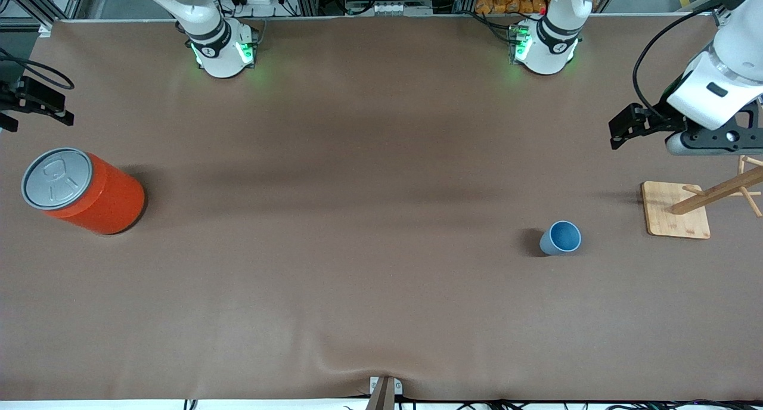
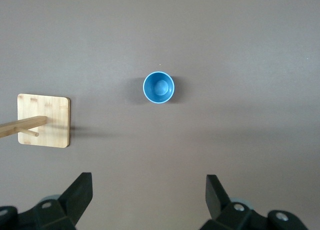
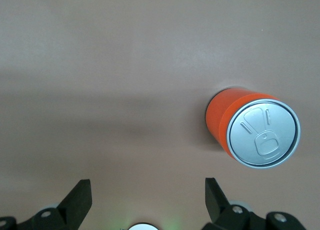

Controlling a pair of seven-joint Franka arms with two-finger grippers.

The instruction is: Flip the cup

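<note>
- While nothing has yet been grasped, the cup [image 1: 561, 238] is seen standing mouth-up on the bench [image 1: 357, 219], so the flip is judged not to have begun; the whole of it, approach, grasp, turn and set-down, is left to be done.
- It is shown as a small, light blue, tapered cup with no handle, matte outside and darker blue within, its round bottom visible through the open mouth in the left wrist view [image 2: 159, 87].
- It is placed toward the left arm's end of the bench, near the wooden stand [image 1: 676, 218] and slightly nearer the front camera.
- Held over that end of the bench, beside the stand, the left gripper [image 2: 149, 197] is spread wide and empty.
- Over the right arm's end, by the orange can [image 1: 89, 192], the right gripper [image 3: 148, 199] is likewise released, holding nothing.
</note>
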